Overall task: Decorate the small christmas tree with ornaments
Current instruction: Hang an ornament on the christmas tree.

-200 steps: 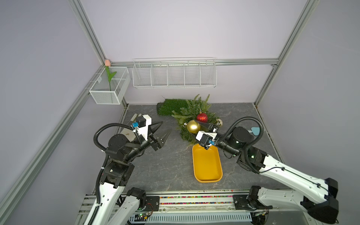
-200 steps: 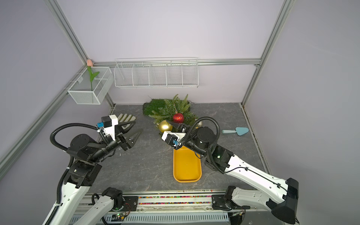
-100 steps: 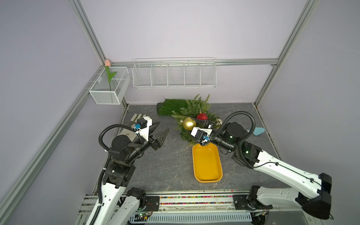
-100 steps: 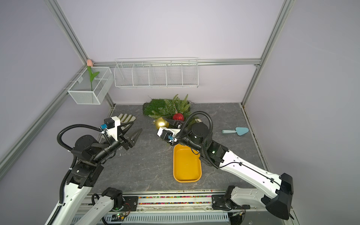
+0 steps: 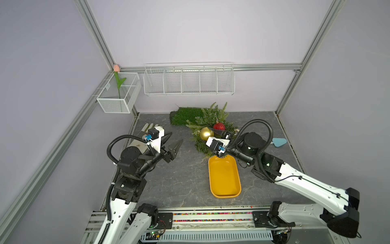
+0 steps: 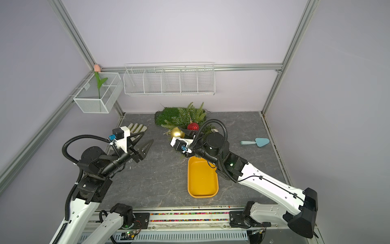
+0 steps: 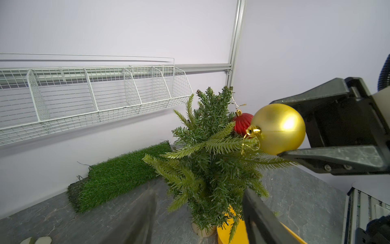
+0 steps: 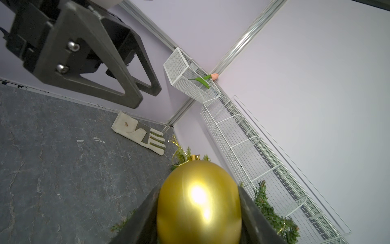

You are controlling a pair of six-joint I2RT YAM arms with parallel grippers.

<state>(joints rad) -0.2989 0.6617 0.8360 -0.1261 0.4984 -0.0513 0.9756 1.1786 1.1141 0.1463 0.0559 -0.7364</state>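
Baubles: three. The gold bauble (image 5: pixel 206 133) and red bauble (image 5: pixel 218 126) show clearly; the pale bauble (image 6: pixel 214 130) is mostly hidden behind the right arm.
Tree: one tree (image 5: pixel 205 117), upright at the far middle of the tabletop (image 5: pixel 179 179), just in front of the turf mat (image 5: pixel 183 115).
Other things: one yellow tray (image 5: pixel 225 196), one glove (image 5: pixel 146 128), one blue scoop (image 5: pixel 279 142), one wire shelf (image 5: pixel 188 81), and one mesh box (image 5: pixel 115 104) with one tulip (image 5: pixel 116 68).
Edges: walls close the far, left and right sides. The tray's far end sits just beside the tree's foot.
Open room: bare tabletop lies left of the tray, between it and the left arm. The scoop lies well apart by the right wall, the glove at the far left.
Red bauble: hangs by its cord on the tree's far right side.
Right gripper (image 8: pixel 198 189): fingers clamped on either side of the gold bauble, at the tree's left side. Its cap is against a light-green branch tip; whether the loop is hooked cannot be told.
Left gripper (image 5: pixel 176 136): fingers spread wide, holding nothing, above bare tabletop, left of the tree and apart from it.
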